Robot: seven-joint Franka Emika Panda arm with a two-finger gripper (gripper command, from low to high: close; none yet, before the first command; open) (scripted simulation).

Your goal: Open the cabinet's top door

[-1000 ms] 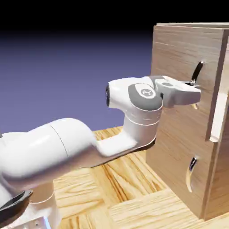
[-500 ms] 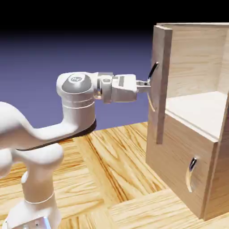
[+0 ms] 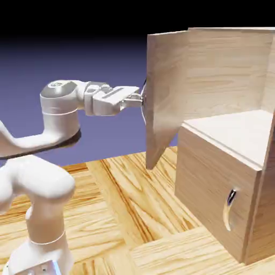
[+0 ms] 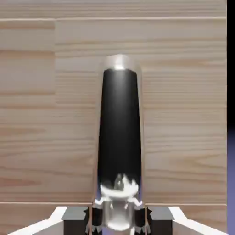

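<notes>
The light-wood cabinet [image 3: 225, 177] stands at the right of the exterior view. Its top door [image 3: 166, 91] is swung far out to the left, and the upper compartment with its pale shelf shows behind it. My gripper [image 3: 140, 99] reaches in from the left and is shut on the top door's handle, which the door's edge mostly hides in the exterior view. In the hand view the handle [image 4: 119, 137] rises as a dark, shiny bar between my fingertips [image 4: 94, 215], with the door's wood [image 4: 46, 114] filling the background.
The lower panel [image 3: 215, 188] stays closed, with its short silver handle [image 3: 230, 207]. The wooden table top [image 3: 123, 215] stretches below the arm. The open door juts out over the table toward the arm.
The top door has swung from nearly closed to wide open. My arm has pulled back to the left with the gripper staying shut on the handle.
</notes>
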